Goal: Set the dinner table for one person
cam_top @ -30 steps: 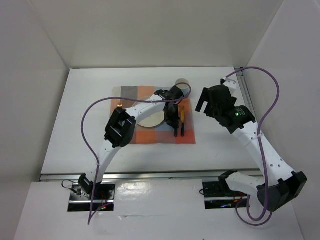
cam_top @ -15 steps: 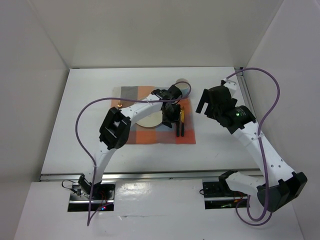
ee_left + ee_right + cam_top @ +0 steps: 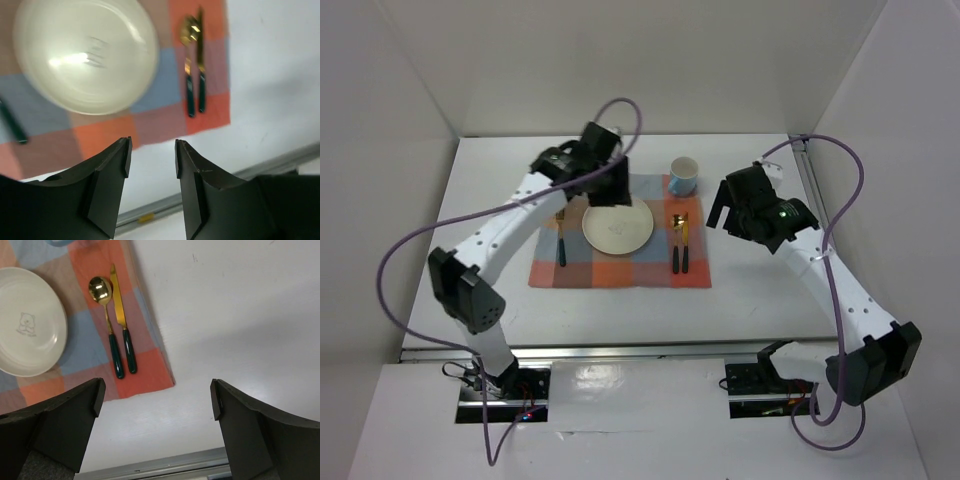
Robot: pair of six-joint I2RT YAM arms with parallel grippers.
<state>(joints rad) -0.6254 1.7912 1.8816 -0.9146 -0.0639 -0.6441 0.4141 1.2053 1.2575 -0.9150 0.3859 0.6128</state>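
left claw point(image 3: 151, 150): jaws partly apart, empty, above the checked mat's point(image 3: 620, 270) far side | right claw point(image 3: 157, 390): spread wide, empty, over bare white surface point(image 3: 760, 290) right of mat | surface: lies under mat | mat: plate point(image 3: 618, 228) centre; spoon point(image 3: 109, 332) and knife point(image 3: 122, 320) side by side on the right; cup point(image 3: 683, 177) at far right corner

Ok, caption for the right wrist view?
Open right claw over one corner of a checked cloth mat with round cream plate, green-handled gold spoon and knife.

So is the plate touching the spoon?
Apart. The right wrist view shows a strip of checked mat between the plate and the spoon.
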